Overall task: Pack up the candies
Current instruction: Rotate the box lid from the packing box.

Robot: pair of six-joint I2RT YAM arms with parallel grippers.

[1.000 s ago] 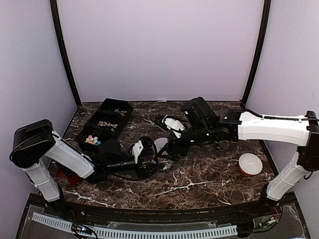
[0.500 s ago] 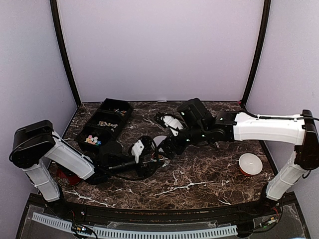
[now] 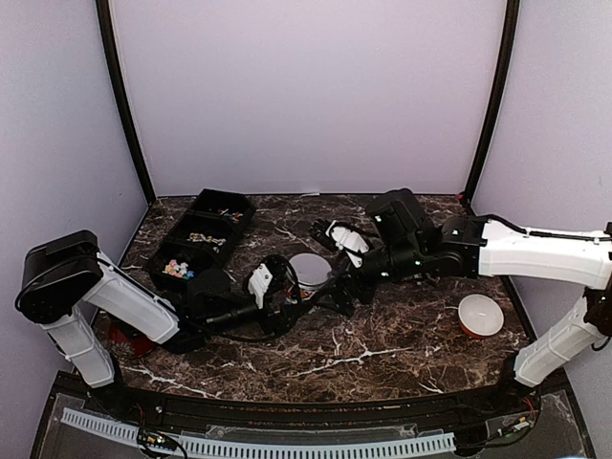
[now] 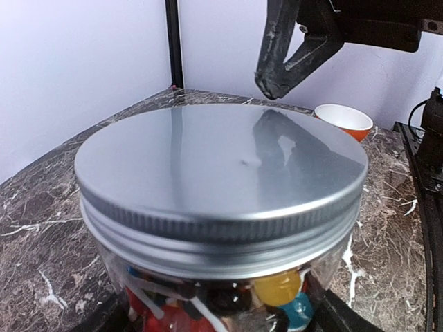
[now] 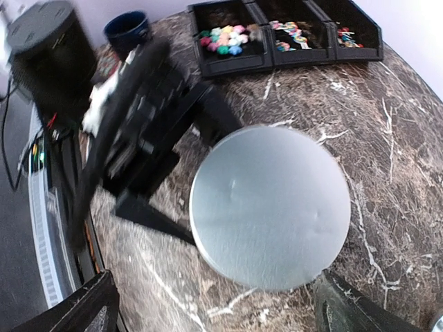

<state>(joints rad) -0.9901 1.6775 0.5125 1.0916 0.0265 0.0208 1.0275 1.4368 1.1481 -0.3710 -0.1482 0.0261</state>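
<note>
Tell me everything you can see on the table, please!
glass jar: one, clear, middle of the table
lid: one, silver, on the glass jar
candies: many, mixed colours, in the tray; more inside the glass jar
tray: one, black, three compartments, far left of the table
bowl: one, white inside and orange outside, right side of the table
cup: one, dark blue, beside the tray
table: one, dark marble
left gripper: one, black, closed around the glass jar
right gripper: one, black, open, above the lid
</note>
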